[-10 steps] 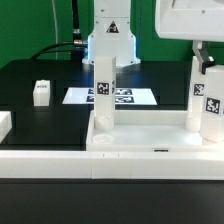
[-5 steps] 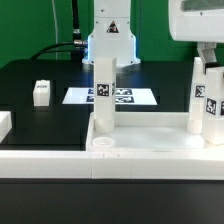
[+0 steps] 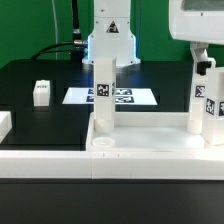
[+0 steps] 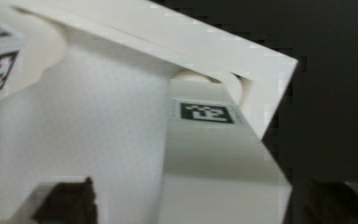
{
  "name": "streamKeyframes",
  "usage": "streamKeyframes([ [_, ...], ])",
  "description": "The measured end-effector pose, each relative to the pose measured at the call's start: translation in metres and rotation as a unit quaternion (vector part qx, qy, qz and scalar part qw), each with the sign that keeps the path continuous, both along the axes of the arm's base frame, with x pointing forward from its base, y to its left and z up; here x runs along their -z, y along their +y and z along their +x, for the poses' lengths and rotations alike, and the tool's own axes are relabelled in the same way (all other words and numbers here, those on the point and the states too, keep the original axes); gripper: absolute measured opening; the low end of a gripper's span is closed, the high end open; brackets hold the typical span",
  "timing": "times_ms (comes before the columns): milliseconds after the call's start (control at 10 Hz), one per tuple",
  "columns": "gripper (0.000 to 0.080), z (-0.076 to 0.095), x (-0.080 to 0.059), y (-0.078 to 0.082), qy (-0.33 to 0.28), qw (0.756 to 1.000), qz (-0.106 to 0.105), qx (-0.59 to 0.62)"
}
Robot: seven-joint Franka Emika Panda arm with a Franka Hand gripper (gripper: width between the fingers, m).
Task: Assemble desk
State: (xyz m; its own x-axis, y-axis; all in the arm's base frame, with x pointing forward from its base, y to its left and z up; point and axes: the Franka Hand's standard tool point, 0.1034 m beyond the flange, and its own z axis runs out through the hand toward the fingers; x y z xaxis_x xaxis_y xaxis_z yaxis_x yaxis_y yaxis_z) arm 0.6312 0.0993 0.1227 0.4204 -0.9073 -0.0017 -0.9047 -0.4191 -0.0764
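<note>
The white desk slab lies at the front with raised corner sockets. One tagged white leg stands upright in its back left socket. A second tagged leg stands upright at the slab's right end. My gripper reaches down from the upper right onto the top of this leg and is open around it. In the wrist view the leg runs between my two dark fingers, with the gripper around it and the slab behind. A loose leg lies on the black table at the left.
The marker board lies flat behind the slab, in front of the robot base. A long low white rail runs along the front left. Another white part shows at the exterior view's left edge.
My gripper's body turned in place over the right leg between one second and half a second ago. It has held still since.
</note>
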Motion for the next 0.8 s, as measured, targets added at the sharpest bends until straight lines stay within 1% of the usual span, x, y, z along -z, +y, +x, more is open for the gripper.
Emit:
streamKeyframes([
  [100,0.0636,-0.0003,0.0008,-0.0007,-0.002,0.999,-0.004,-0.047],
  [500,0.0649,-0.0004,0.0013,-0.0016,-0.005,0.986,-0.013,-0.168],
  [600,0.0649,-0.0004,0.0016,-0.0027,-0.005,0.973,-0.024,-0.231],
  [800,0.0649,-0.0005,0.0021,-0.0024,-0.007,0.947,-0.033,-0.319],
])
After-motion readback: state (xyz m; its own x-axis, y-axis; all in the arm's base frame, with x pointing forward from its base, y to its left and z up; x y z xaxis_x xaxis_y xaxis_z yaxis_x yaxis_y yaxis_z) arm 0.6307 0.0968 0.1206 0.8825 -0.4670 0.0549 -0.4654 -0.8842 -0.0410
